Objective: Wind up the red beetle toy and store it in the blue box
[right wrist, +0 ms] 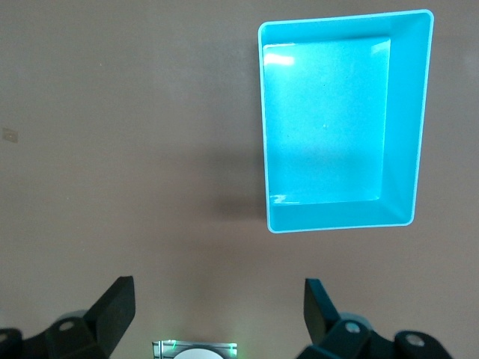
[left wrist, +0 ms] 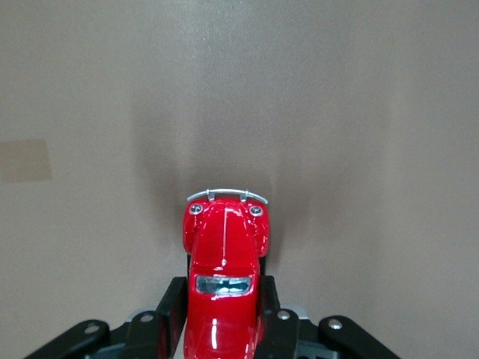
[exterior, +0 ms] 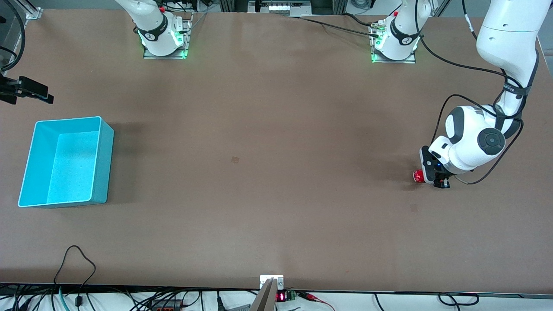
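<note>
You see the blue box (exterior: 65,162) standing on the brown worktop (exterior: 268,142) toward the right arm's end, its opening facing up and nothing inside it. The right claw (right wrist: 217,314) hangs high in the air over the worktop near that box, released, its two dark fingers (right wrist: 116,307) spread wide apart with nothing between them; this arm waits. From its wrist view the box (right wrist: 344,123) lies below the claw and slightly off to one side.

Well apart from the box, toward the left arm's end of the worktop, the left claw (exterior: 432,175) is down at the surface and clenched on the red beetle toy (exterior: 418,176). In the left wrist view the toy (left wrist: 223,280) sits squeezed between the black fingers (left wrist: 171,310), gripped by its flanks, while its rounded end with the silvery bumper pokes out past the fingertips over bare worktop.
</note>
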{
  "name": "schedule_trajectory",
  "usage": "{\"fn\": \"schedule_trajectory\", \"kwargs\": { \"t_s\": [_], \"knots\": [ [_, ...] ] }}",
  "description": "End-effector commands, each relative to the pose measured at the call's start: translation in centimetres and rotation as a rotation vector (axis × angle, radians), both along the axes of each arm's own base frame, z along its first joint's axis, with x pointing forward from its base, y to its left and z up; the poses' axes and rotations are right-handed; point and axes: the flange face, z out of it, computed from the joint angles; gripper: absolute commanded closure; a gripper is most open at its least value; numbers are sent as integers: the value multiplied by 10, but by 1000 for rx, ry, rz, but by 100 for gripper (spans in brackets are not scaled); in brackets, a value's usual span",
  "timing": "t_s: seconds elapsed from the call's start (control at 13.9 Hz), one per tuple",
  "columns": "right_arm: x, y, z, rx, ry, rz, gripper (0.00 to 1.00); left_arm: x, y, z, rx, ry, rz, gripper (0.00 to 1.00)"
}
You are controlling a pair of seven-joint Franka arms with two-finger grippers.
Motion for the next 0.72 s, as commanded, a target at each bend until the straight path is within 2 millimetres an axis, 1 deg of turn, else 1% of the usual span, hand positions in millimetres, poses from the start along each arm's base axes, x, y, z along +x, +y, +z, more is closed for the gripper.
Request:
{"fn": "schedule_trajectory", "kwargs": {
  "t_s": [0.0,0.22,0.43,0.5,0.65],
  "knots": [
    [2,2,2,12,-4,-12,0,-4,18,-7,4,14,-16,83],
    [2,1,2,12,-4,-14,0,-8,57,-14,1,21,-24,83],
    [2,2,2,12,-5,-12,0,-14,96,-15,1,20,-34,83],
    [2,1,2,12,-4,-14,0,-13,103,-18,0,23,-46,83],
    [2,3,2,12,-5,-9,0,-16,115,-19,0,22,-43,83]
  ]
}}
